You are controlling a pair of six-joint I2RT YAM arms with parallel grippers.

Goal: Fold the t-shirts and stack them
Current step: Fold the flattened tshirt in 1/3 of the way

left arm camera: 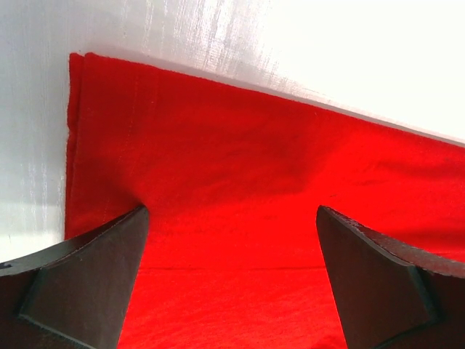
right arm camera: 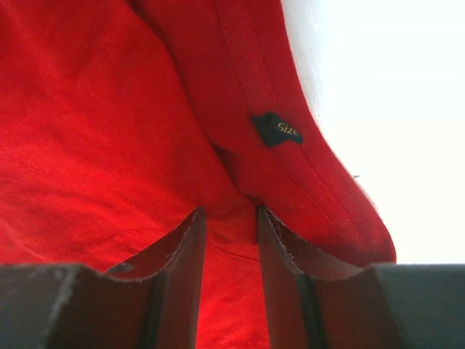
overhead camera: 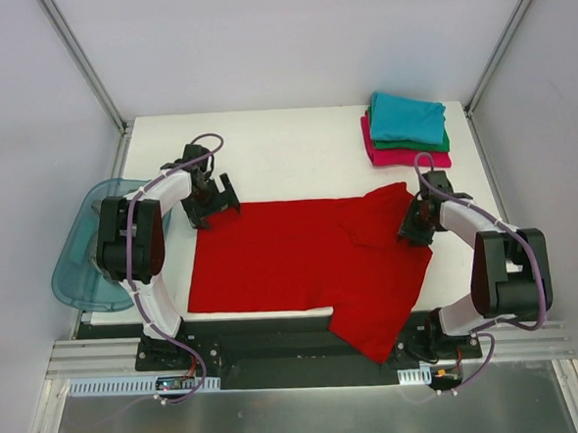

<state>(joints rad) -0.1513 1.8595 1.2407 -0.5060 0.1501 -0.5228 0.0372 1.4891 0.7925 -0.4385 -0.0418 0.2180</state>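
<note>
- Red cloth dominates the scene: the red t-shirt [overhead camera: 291, 256] lies spread across the white surface [overhead camera: 284, 138]. Its near right part hangs over the near edge.
- Finished stack at the far right corner, well apart from the red one: teal t-shirt [overhead camera: 408, 116] on top, green t-shirt [overhead camera: 432, 146] under it, magenta-pink t-shirt [overhead camera: 393, 157] lowest.
- Left tool [left arm camera: 232, 211]: released, jaws wide, nothing between them. It hangs over the shirt's far left corner.
- Right tool [right arm camera: 231, 214]: jaws narrow around a raised ridge of cloth just beside the neck label [right arm camera: 276, 129]. I cannot tell whether the pinch has bitten.
- Step in hand, in my judgement: taking hold of the red shirt for its first fold.
- The next move calls for a confirmed right pinch. I must then drop the left tool onto its corner and clench it. A level lift by both should bring the overhang back onto the surface.
</note>
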